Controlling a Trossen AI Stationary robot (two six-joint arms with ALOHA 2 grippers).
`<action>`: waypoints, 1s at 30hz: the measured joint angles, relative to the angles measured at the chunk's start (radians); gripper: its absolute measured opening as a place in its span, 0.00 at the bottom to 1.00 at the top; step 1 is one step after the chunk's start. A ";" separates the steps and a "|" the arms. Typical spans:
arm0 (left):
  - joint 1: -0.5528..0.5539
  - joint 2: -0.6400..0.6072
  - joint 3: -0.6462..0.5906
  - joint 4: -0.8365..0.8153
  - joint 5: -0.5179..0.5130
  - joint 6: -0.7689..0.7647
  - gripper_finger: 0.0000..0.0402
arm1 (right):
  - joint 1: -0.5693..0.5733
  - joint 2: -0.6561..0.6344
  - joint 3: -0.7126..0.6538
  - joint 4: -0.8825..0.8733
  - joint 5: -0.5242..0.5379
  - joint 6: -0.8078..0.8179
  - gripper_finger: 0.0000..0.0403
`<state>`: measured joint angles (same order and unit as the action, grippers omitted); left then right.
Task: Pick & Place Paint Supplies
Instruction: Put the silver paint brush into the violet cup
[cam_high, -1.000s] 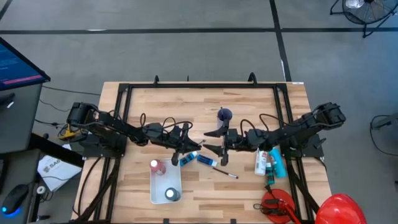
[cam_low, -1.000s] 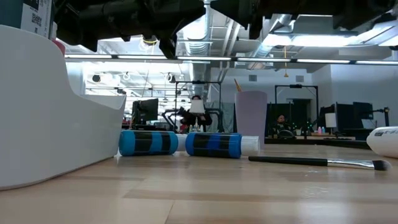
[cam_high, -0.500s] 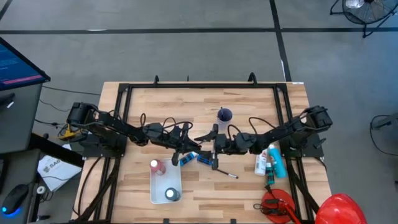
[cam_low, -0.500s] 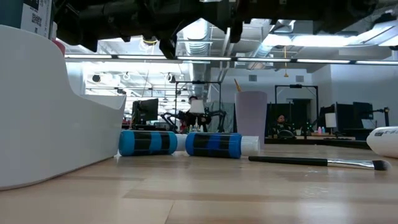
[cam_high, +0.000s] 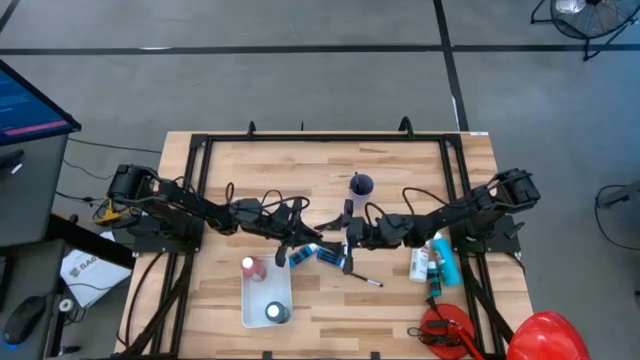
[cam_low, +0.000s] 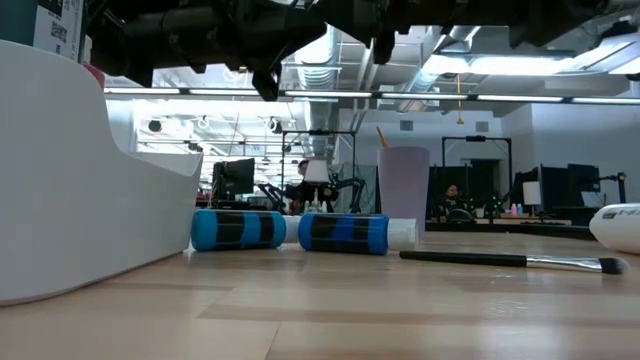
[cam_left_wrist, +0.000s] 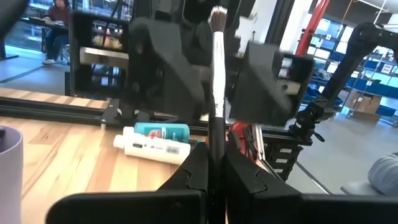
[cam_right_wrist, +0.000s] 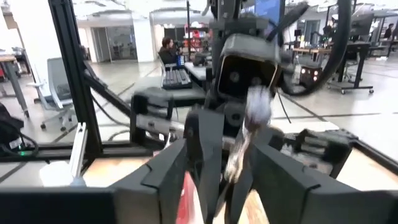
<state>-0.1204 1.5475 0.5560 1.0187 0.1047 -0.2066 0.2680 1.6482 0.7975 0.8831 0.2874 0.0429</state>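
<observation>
Handing over just beside the purple cup (cam_high: 360, 184), it seems: left gripper (cam_left_wrist: 216, 155) clamps the brush (cam_left_wrist: 217, 74), right gripper (cam_right_wrist: 230, 168) straddles its bristles, fingers apart, and should pinch next.

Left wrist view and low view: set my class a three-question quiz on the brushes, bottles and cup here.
1. True or false: the left gripper is shut on a brush.
2. What lies on the table beside the blue bottles? A: a loose brush. B: a spoon. C: a sponge.
3. Fill in: the lilac cup behind them stands ___.
Key: 1 true; 2 A; 3 upright.
</observation>
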 joint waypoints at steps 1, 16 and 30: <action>0.000 0.000 0.000 0.001 0.000 0.000 0.02 | 0.000 0.000 0.000 -0.004 0.000 0.000 0.38; 0.000 0.000 0.000 0.013 0.000 0.000 0.06 | 0.000 0.000 0.000 -0.012 0.006 0.004 0.05; 0.030 -0.005 -0.001 -0.118 -0.194 -0.134 0.60 | -0.002 -0.081 0.000 -0.211 0.192 0.000 0.03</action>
<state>-0.0900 1.5420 0.5552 0.9003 -0.0892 -0.3406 0.2665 1.5677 0.7971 0.6720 0.4799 0.0431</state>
